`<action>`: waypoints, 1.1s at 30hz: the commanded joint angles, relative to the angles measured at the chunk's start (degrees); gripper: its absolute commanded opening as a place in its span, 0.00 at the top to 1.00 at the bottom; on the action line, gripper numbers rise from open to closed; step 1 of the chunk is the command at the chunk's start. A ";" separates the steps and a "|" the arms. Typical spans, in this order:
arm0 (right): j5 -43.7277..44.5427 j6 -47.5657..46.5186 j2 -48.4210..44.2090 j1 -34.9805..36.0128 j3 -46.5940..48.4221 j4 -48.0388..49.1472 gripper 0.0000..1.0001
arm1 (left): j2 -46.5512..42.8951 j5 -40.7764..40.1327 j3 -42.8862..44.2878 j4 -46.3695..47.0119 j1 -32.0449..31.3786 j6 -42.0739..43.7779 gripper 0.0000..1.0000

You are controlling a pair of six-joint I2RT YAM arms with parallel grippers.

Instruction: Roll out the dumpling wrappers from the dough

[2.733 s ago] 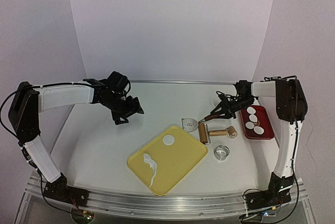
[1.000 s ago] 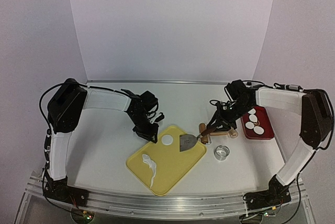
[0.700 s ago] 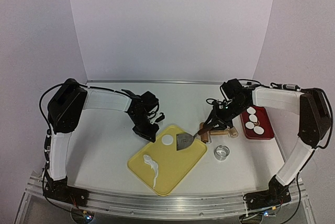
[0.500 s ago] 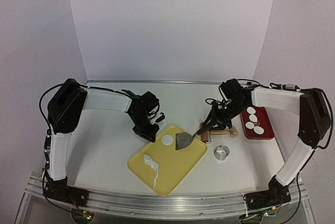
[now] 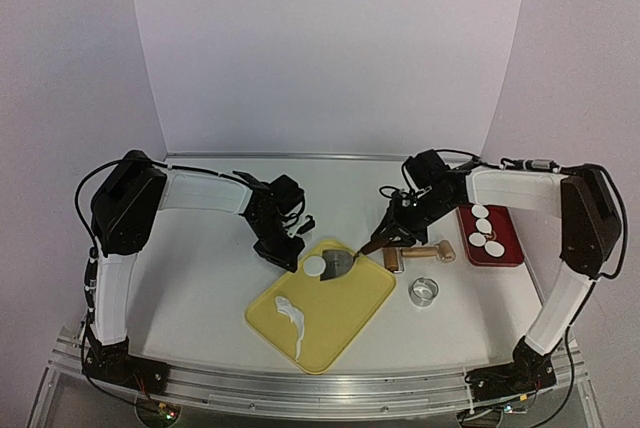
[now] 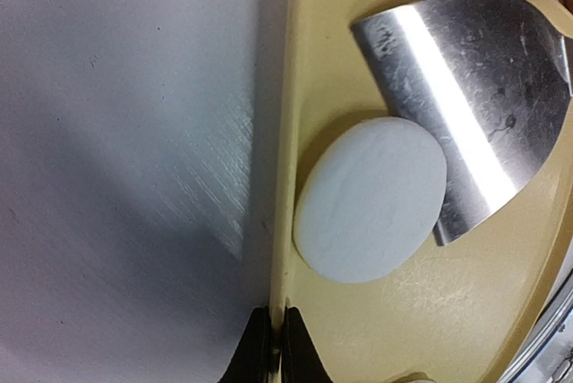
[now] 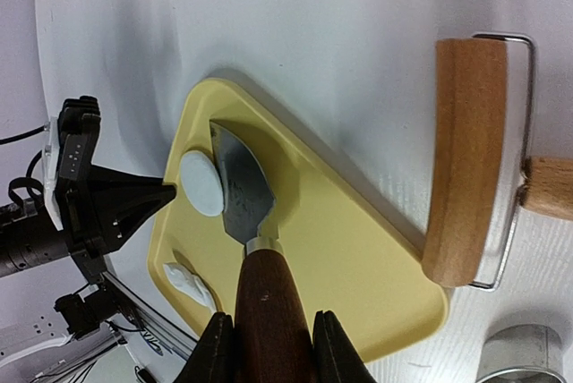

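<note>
Pinching the yellow tray [image 5: 350, 313] by its far-left rim, the left gripper [image 6: 272, 358] is closed tight on it, just beside the one dumpling wrapper [image 6: 369, 201] lying flat near the tray's far corner. The right gripper [image 7: 265, 338] clamps the wooden handle of a metal scraper [image 7: 240, 193], its blade on the tray floor with one edge against that wrapper. Four more wrappers [image 5: 484, 226] lie in a red tray [image 5: 500, 262] by the right edge of the table [image 5: 200, 278], a wooden roller [image 5: 392, 260] and ring cutter [image 5: 424, 292] between the two trays, a strip of dough [image 5: 290, 320] toward the yellow tray's near corner.
</note>
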 commanded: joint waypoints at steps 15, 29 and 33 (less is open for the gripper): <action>6.24 8.14 5.12 2.90 -11.08 8.90 1.00 | -0.60 0.36 -0.75 -0.89 -0.27 -4.20 1.00; 4.09 16.98 4.83 4.20 -19.18 27.47 1.00 | -0.44 4.11 -1.09 -0.98 -0.23 -9.82 1.00; 3.22 20.72 4.73 4.54 -21.42 32.64 1.00 | -0.96 4.17 -1.64 -0.58 -0.13 -12.90 1.00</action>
